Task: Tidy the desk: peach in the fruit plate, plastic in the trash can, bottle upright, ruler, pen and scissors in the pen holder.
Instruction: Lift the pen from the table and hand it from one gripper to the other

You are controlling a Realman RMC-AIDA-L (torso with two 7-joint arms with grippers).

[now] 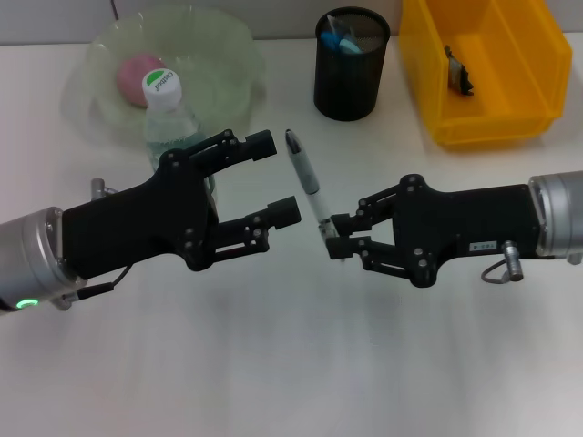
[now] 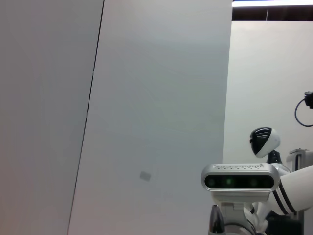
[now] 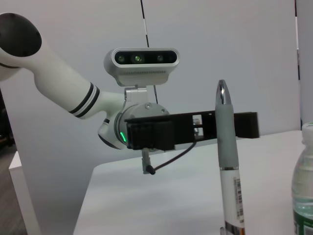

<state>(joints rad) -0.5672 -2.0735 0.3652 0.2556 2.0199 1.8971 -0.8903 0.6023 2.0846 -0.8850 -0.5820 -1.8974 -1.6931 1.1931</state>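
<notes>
Right tool (image 1: 335, 238) clamped on pen (image 1: 305, 177) lower end; long axis upright, tip leaning far-left. Left tool (image 1: 273, 177) agape, empty, just left. Pen holder (image 1: 351, 64) far-middle.

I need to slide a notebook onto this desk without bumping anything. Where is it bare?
Bare: the near strip of the desk below both arms. Crowded: the far edge, with fruit plate, bottle, pen holder and trash can; the middle, where the right claw holds the pen beside the open left claw.
</notes>
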